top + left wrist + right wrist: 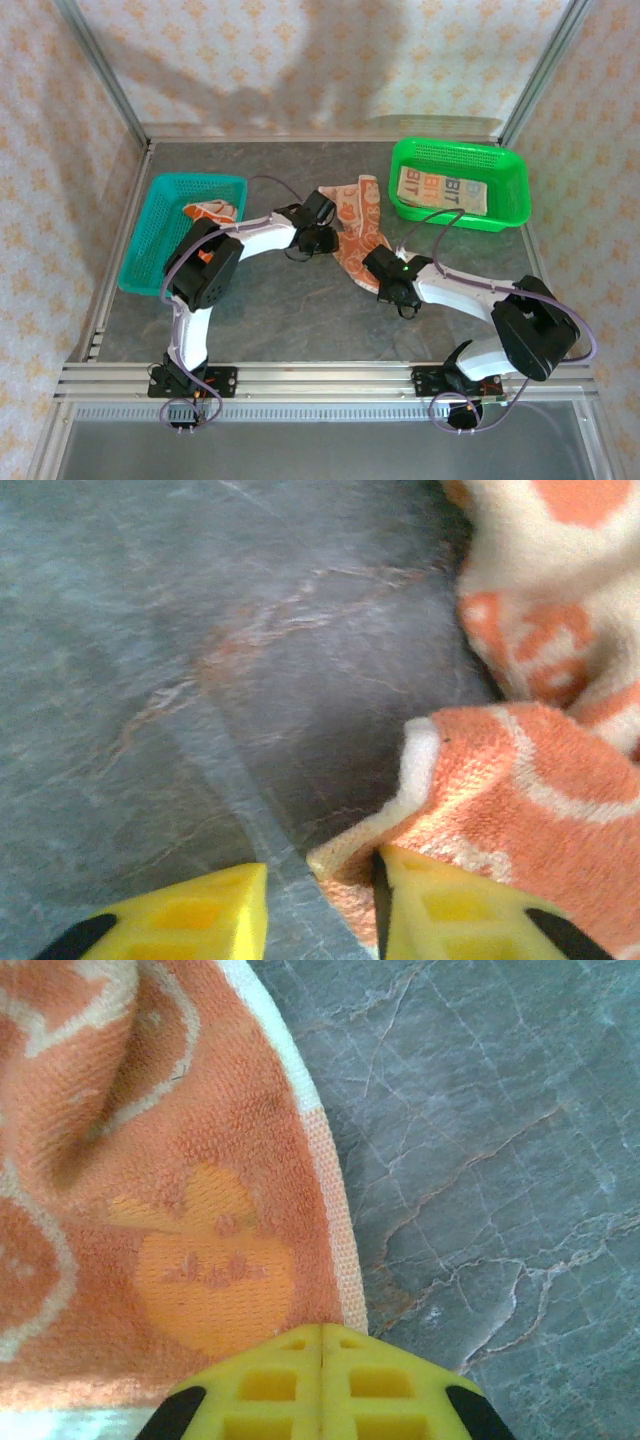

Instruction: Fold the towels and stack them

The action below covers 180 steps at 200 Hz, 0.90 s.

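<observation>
Folding orange towel (352, 228) on worktop (300, 320), right end effector (320, 1332) pinching its hem, left end effector (320, 862) narrowly parted at corner; cream towel (440, 190) folded, third towel (212, 210) pending.

A teal basket (150, 238) sits left, a green basket (511, 186) right (well apart), on the grey marbled tabletop (290, 312).

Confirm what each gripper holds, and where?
Right gripper: jaws shut on the orange towel at its hemmed edge. Left gripper: jaws apart at a towel corner, nothing gripped.
</observation>
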Available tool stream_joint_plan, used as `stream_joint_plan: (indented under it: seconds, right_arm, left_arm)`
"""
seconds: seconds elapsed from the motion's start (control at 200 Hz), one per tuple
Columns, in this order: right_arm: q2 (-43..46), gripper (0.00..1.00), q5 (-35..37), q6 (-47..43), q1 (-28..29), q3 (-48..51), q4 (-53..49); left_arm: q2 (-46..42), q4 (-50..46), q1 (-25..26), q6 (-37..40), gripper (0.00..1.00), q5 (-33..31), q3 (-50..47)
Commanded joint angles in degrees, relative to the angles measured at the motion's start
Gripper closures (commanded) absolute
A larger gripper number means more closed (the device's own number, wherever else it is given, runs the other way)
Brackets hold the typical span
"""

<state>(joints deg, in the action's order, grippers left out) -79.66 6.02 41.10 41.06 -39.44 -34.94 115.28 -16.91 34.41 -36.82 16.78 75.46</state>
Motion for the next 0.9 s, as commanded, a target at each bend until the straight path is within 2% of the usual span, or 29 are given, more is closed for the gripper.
stream_joint_plan:
  seconds: [0.0, 0.075, 0.24, 0.405, 0.48, 0.56, 0.611, 0.696, 0.761, 0.786, 0.896]
  right_arm:
    - [-0.06, 1.00, 0.95, -0.55, -0.19, -1.15, -1.35]
    - [-0.26, 1.00, 0.90, -0.88, -0.19, -1.66, -1.31]
    - [-0.27, 1.00, 0.20, -2.44, -0.15, -4.07, -1.49]
    - [1.76, 1.00, -0.53, -3.51, 0.16, -6.15, -1.37]
    - [2.33, 1.00, -0.90, -3.63, 0.27, -6.63, -1.71]
    - [2.40, 1.00, -1.20, -3.83, 0.34, -6.48, -1.65]
    - [2.37, 1.00, -1.03, -3.84, 0.34, -6.04, -1.61]
    - [2.00, 1.00, -0.84, -3.43, 0.34, -4.92, -1.20]
    - [1.73, 1.00, -1.16, -3.16, 0.35, -4.14, -0.70]
    - [1.58, 1.00, -1.27, -2.96, 0.34, -3.94, -0.66]
    - [1.27, 1.00, -1.30, -2.82, 0.34, -3.53, -0.74]
  left_arm:
    - [1.48, 8.34, 0.92, -1.99, 0.84, 2.89, -0.38]
    - [-0.44, 9.25, 0.92, -2.38, 1.00, 2.28, -1.89]
    - [-9.73, 3.32, 0.92, -2.29, 1.00, -3.77, -5.40]
    - [-21.02, -12.49, 0.92, -4.11, 1.00, -13.52, -7.57]
    - [-24.40, -19.97, 1.36, -5.48, 1.00, -15.88, -7.82]
    - [-26.03, -23.89, 3.14, -6.25, 1.00, -16.78, -8.15]
    - [-25.25, -24.97, 4.40, -6.50, 0.87, -16.86, -7.58]
    - [-21.58, -25.13, 5.82, -6.42, 0.83, -17.28, -5.41]
    - [-18.12, -23.68, 5.91, -6.05, 0.62, -16.69, -3.83]
    - [-16.82, -22.58, 5.91, -5.83, 0.57, -16.67, -3.44]
    - [-11.51, -19.31, 5.84, -3.94, 0.56, -16.29, -1.60]
